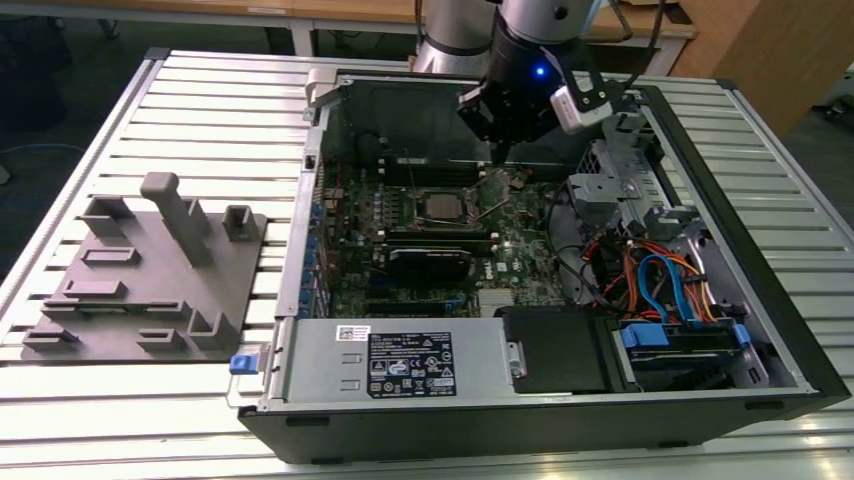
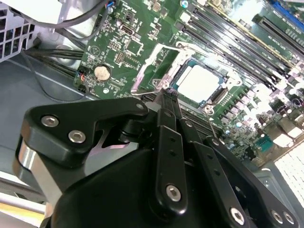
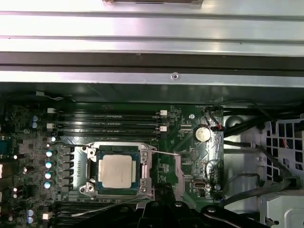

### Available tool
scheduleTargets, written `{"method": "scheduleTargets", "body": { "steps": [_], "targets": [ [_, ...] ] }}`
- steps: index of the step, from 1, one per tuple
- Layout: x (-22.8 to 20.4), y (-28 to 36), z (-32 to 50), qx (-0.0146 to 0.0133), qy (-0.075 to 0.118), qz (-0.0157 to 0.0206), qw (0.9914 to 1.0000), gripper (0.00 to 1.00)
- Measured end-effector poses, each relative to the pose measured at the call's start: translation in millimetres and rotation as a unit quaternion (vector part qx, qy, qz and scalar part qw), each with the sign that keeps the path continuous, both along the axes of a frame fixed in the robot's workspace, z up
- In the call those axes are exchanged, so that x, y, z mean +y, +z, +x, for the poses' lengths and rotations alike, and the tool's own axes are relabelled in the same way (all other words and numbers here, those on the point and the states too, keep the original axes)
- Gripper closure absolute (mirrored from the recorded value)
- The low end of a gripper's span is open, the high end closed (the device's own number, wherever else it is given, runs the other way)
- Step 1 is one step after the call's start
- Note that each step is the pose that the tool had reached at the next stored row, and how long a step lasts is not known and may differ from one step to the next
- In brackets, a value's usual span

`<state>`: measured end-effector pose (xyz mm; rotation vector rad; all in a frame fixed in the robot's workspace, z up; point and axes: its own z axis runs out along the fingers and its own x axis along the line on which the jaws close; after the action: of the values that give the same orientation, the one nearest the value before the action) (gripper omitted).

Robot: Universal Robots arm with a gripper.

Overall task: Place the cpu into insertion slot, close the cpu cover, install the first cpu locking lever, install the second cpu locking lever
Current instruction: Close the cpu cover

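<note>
The cpu lies flat in the insertion slot, its pale metal face up; it also shows in the second wrist view as the cpu and from outside as the cpu. The cpu cover stands tilted up beside the slot, with green board visible through its window. My gripper is shut, and its tips are at the raised edge of the cover. In the exterior view the gripper hangs just above the board, to the right of the slot. A thin wire lever lies beside the slot.
The open computer case walls in the board. Memory slots lie along one side of the slot, and a black card lies on the other. Cables and a drive cage fill the exterior view's right. A grey fixture plate lies on the table at the left.
</note>
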<state>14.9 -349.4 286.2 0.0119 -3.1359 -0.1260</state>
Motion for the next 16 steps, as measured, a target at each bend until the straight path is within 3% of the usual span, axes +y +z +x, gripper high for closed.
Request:
{"method": "scheduleTargets", "body": {
  "steps": [16],
  "targets": [
    [0.0, -5.3, 8.0, 0.0000, 0.003, 0.0001, 1.00000, 0.90]
  ]
}}
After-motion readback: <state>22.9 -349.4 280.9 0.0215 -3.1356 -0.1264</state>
